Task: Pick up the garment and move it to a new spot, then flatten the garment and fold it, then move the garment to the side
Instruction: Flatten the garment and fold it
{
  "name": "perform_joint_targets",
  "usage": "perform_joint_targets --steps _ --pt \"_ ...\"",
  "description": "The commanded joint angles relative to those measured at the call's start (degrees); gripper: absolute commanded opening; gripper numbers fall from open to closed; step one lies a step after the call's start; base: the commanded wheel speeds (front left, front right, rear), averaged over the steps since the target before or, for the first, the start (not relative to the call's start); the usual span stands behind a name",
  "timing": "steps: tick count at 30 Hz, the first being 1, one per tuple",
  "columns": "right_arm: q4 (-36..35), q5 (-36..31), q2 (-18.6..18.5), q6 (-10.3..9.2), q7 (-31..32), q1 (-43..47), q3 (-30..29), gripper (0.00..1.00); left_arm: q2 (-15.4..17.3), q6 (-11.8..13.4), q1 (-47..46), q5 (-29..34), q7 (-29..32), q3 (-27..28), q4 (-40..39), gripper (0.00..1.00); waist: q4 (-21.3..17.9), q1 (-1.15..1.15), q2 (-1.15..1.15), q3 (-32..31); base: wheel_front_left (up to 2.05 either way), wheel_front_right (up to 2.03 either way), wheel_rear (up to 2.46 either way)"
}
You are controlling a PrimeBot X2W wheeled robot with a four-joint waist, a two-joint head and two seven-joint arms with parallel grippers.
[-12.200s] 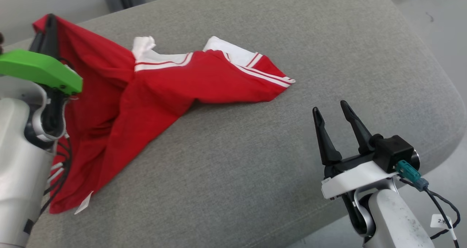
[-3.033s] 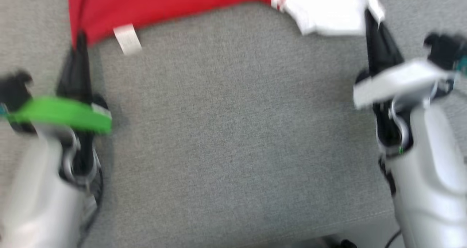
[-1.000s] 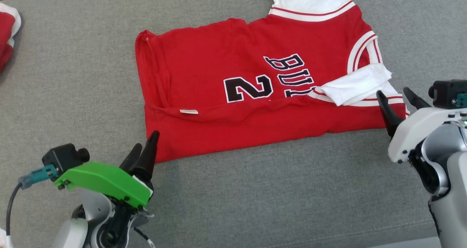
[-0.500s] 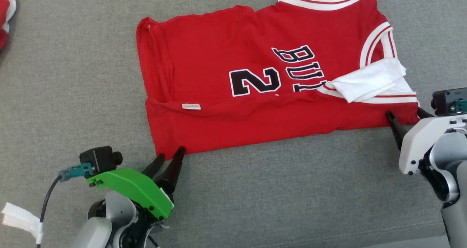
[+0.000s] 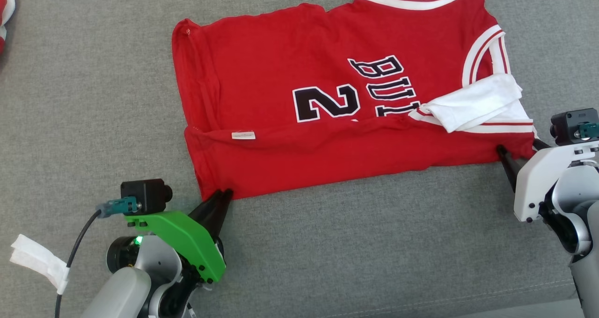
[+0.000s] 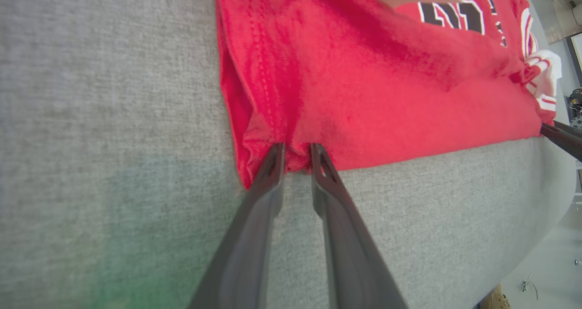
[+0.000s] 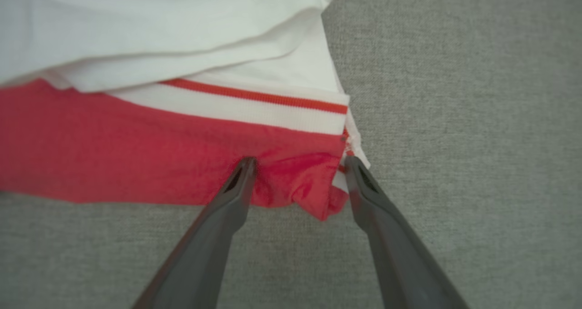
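Up top, from the head view, we see the garment point(image 5: 281, 65), a red jersey with black lettering and white trim, lying spread on the grey cushion point(image 5: 351, 243). Its near long edge is folded over onto the body, with a small white label point(image 5: 244, 135) on that fold. A white sleeve point(image 5: 472, 104) lies folded across its right end. Our left gripper point(image 5: 220, 197) sits at the near left corner of the garment, its fingers drawn almost together on the hem. Our right gripper point(image 5: 518, 147) is at the near right corner, one dark finger on either side of the cloth's end. A second red-and-white cloth point(image 5: 3, 9) pokes in at the far left edge, well apart from the jersey.

From the left wrist view, we look along the left gripper point(image 6: 296, 151). Its fingers stand close together with a small bunch of red hem pinched between the tips, and the garment point(image 6: 386, 95) puckers there. Grey cushion point(image 6: 91, 95) shows on the left. At the right edge, a finger of the right gripper point(image 6: 561, 138) touches the garment's far corner.

From the right wrist view, the right gripper point(image 7: 300, 163) is spread wide. Its fingertips rest on the garment point(image 7: 113, 150) at either side of the crumpled red corner, without clamping it. The white sleeve point(image 7: 159, 27) lies above the striped trim, and bare cushion point(image 7: 454, 95) runs along the right.
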Motion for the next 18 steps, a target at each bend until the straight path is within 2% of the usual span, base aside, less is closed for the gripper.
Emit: perform_joint_targets --steps 1,2,3,4,5,11,18 --pt "1.47 0.38 0.44 -0.10 0.67 0.52 0.72 1.00 0.36 -0.12 -0.49 0.89 -0.02 -0.87 1.54 0.20 0.00 0.00 0.00 0.04 0.00 0.00 0.00" --pt "1.69 0.76 0.67 -0.09 0.72 0.27 0.99 1.00 0.31 -0.12 -0.81 1.61 -0.35 -1.10 1.95 0.00 -0.01 0.00 0.00 0.04 0.00 0.00 0.00" --pt "1.91 1.05 0.85 -0.07 0.88 0.15 1.24 0.75 0.26 -0.25 -1.06 1.85 -0.55 -1.36 2.31 0.00 -0.01 0.00 0.00 0.05 0.00 0.00 0.00" --pt "2.11 1.25 0.96 -0.04 0.86 -0.03 1.55 0.31 0.07 -0.32 -1.28 1.99 -0.72 -1.48 2.74 0.00 0.00 0.00 0.00 0.08 0.00 0.00 0.00" --pt "2.23 1.58 1.01 -0.04 0.57 -0.15 1.76 0.01 -0.13 -0.41 -1.44 2.12 -0.85 -1.55 3.06 0.00 0.03 0.00 0.00 0.09 0.00 0.00 0.00" --pt "3.56 3.17 0.56 -0.07 -1.37 -0.23 1.59 0.00 0.08 -2.10 -1.38 2.03 -1.42 -2.29 3.97 0.00 0.32 0.00 0.00 -1.24 0.00 0.00 0.00" --pt "1.17 6.59 -2.46 -0.11 -0.77 2.31 0.46 0.00 3.62 -2.59 2.90 0.41 -0.77 -1.12 -0.95 0.00 0.47 0.00 0.00 -5.02 0.00 0.00 0.00"
